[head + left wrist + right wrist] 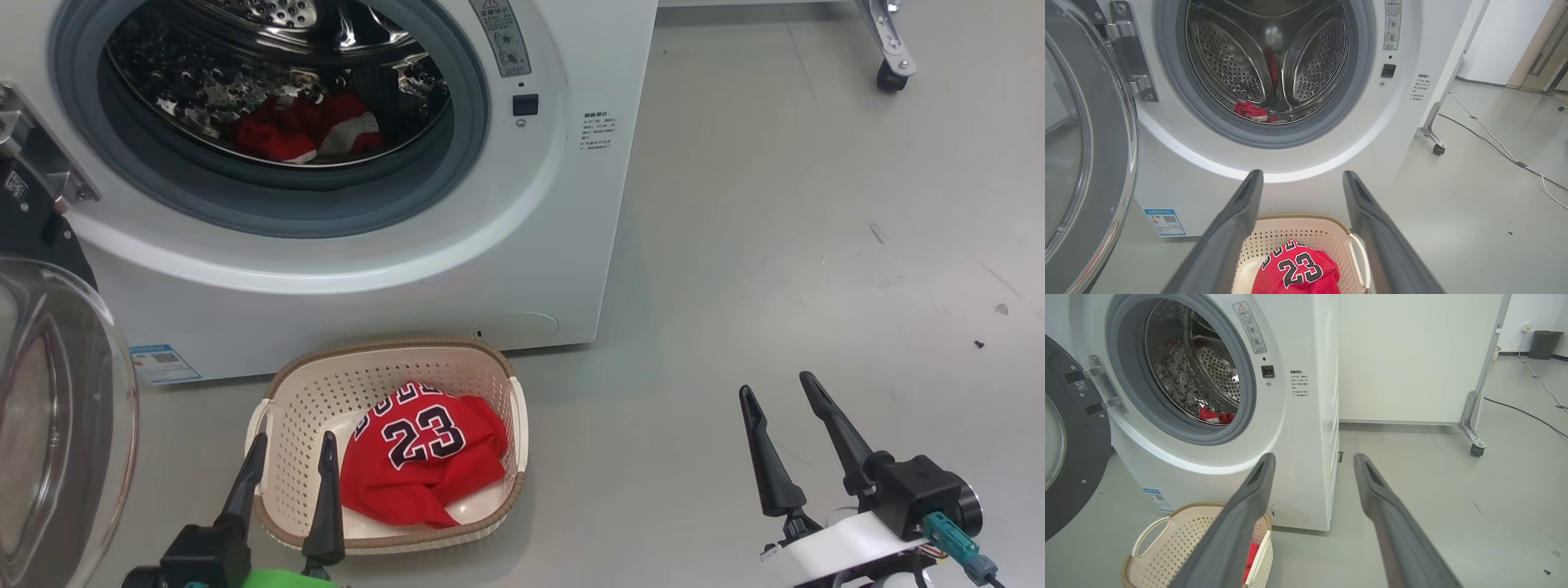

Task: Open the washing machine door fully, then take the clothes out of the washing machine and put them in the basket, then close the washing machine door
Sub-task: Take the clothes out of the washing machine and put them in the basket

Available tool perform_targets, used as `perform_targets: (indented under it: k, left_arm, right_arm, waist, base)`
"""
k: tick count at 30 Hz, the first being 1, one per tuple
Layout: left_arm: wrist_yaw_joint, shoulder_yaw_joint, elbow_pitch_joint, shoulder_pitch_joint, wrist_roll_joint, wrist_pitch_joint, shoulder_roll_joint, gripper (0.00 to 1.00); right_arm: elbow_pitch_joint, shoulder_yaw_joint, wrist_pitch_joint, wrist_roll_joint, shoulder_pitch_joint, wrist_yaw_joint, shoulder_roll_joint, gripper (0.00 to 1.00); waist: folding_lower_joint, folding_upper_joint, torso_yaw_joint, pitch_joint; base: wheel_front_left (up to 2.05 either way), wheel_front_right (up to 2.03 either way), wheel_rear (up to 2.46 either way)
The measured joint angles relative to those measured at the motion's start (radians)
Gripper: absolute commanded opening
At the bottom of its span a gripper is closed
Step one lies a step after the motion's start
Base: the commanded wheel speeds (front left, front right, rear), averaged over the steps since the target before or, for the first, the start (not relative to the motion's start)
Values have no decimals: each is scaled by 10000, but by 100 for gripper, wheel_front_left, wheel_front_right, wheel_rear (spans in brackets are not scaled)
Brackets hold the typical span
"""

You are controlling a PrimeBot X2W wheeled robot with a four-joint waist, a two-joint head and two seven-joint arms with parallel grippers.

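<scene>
Left claw (295, 437) spread, empty, over near edge of basket (392, 346) | right claw (775, 384) spread, empty | jersey (424, 465) in basket, red piece (277, 135) at drum (245, 73) bottom | advised: enter low past grey seal (269, 208), pinch bunched fabric

Bright, even indoor light with soft shadows.
Glare glints in the steel drum (188, 90) beyond the left tool (294, 439); wrist views bow at their edges.

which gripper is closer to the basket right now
Left. The left gripper hovers open at the near left corner of the basket. The right gripper, also open, is well off to the basket's right, above the floor.
</scene>
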Motion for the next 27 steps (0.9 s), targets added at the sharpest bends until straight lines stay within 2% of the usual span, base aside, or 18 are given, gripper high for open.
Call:
perform_targets:
  k: [15, 27]
  left_arm:
    - [48, -142, -332, -1377, 247, 370, 4, 100]
    - [105, 136, 527, -4063, 79, 976, -19, 100]
  right_arm:
    - [-600, -31, 0, -8, -506, 13, -13, 100]
    - [-936, 21, 0, 96, -1288, 27, -12, 100]
  waist:
    - [0, 0, -77, 1555]
    - [0, 0, -306, 3204]
  base:
    - [0, 0, 0]
    - [0, 0, 0]
